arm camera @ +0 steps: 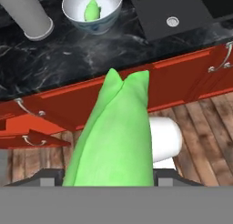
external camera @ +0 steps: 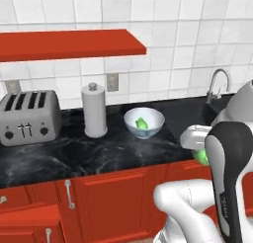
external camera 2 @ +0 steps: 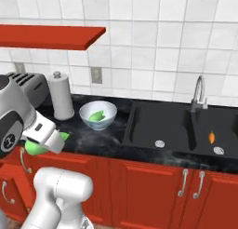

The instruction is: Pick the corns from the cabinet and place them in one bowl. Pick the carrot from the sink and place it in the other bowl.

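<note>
One corn (external camera 2: 96, 115) is already placed inside the pale bowl (external camera 2: 86, 118) on the counter (external camera: 74, 153). The second corn (arm camera: 113, 136) is held between the fingers of the gripper (external camera 2: 44, 142), in front of the red cupboards, below the counter edge. The shelf (external camera: 69, 43) is seen without corns. The carrot (external camera 2: 212, 137) is left in the sink (external camera 2: 153, 125); its move is judged not yet started.
</note>
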